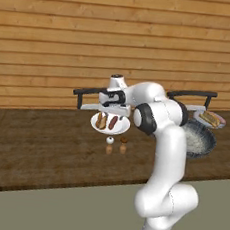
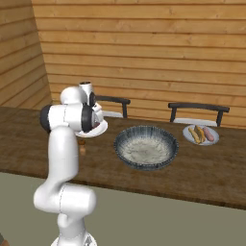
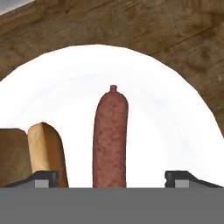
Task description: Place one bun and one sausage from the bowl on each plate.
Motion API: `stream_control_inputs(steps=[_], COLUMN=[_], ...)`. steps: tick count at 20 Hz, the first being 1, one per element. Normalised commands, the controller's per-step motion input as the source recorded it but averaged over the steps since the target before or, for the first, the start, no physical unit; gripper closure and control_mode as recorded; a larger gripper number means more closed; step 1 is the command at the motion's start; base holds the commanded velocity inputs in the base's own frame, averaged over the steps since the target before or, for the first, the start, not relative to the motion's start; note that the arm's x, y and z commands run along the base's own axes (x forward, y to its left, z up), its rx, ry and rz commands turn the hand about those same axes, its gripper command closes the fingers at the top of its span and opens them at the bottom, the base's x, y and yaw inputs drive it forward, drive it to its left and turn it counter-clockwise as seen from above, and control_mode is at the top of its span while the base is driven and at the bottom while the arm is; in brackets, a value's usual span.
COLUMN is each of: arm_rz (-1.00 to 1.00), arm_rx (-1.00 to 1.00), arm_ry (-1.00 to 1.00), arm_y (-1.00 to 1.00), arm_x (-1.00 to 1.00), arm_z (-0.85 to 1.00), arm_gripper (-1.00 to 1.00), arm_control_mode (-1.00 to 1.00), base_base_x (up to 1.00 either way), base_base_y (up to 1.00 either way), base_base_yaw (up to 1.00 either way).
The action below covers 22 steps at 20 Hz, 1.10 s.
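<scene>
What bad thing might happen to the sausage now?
The tool stands open with the sausage lying between its fingertips on the plate. Lifting crookedly, a tip might nudge it so it rolls toward the plate's edge, or bump the bun right beside it.

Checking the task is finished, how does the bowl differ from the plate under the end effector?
The bowl is wide, deep and blue-grey patterned; the plate is small, flat and plain white. The bowl looks empty; the plate carries a bun and a sausage. Both are round and sit on the wooden table.
</scene>
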Motion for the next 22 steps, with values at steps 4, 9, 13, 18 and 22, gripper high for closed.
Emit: stream_control_inputs(steps=[4, 9, 13, 18, 22], arm_rz=[0.0, 0.0, 0.0, 0.0, 0.03], arm_rx=[-0.05, 0.03, 0.08, 0.1, 0.03], arm_ry=[-0.11, -0.48, -0.5, -0.49, -0.28], arm_y=[-0.16, -0.26, -0.34, -0.4, -0.13], arm_x=[-0.47, -0.99, -0.99, -0.98, -0.59], arm_z=[0.6, 1.0, 1.0, 1.0, 1.0], arm_gripper=[-1.0, -1.0, -1.0, -1.0, -1.0], arm_control_mode=[-1.0, -1.0, -1.0, -1.0, -1.0], base_base_x=[0.0, 0.0, 0.0, 0.0, 0.0], base_base_y=[0.0, 0.0, 0.0, 0.0, 0.0], base_base_yaw=[0.0, 0.0, 0.0, 0.0, 0.0])
